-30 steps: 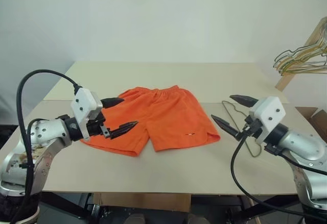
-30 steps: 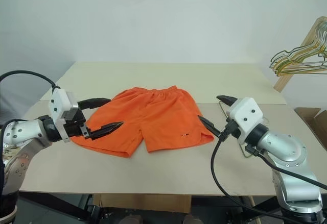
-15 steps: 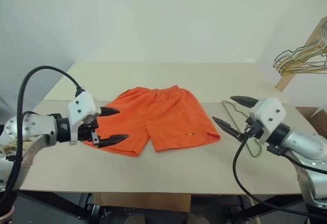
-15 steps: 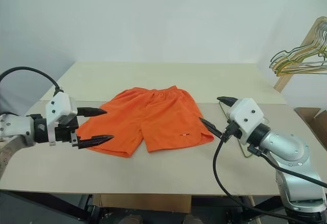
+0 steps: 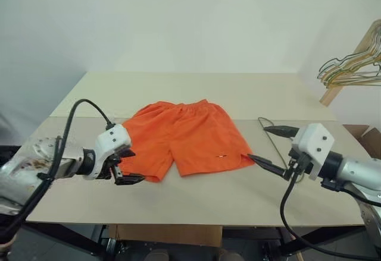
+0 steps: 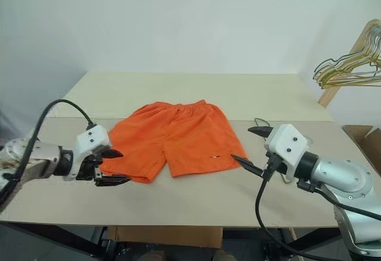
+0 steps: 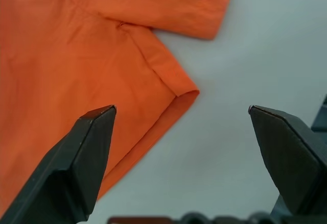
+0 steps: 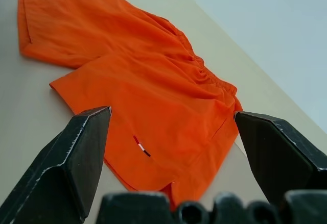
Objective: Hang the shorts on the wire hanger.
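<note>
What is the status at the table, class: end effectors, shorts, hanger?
Left end effector open, low at bright orange fabric shorts' leg hem. Right end effector open, empty. Thin grey wire hanger flat on beige table. Nothing in the way.

1. I get bright, even, soft light in both head views, with nothing dim.
2. The table (image 5: 196, 198) shows no glare from here; only faint, soft shadows sit under the shorts (image 5: 181, 136) hem.
3. In my left wrist view the left claw (image 7: 181, 147) fingers look soft and out of focus, while the fabric edge beyond them is fairly crisp.
4. My right wrist view shows the right claw (image 8: 171, 155) fingers dark and blurred, and the wall behind reads pale and bluish.
</note>
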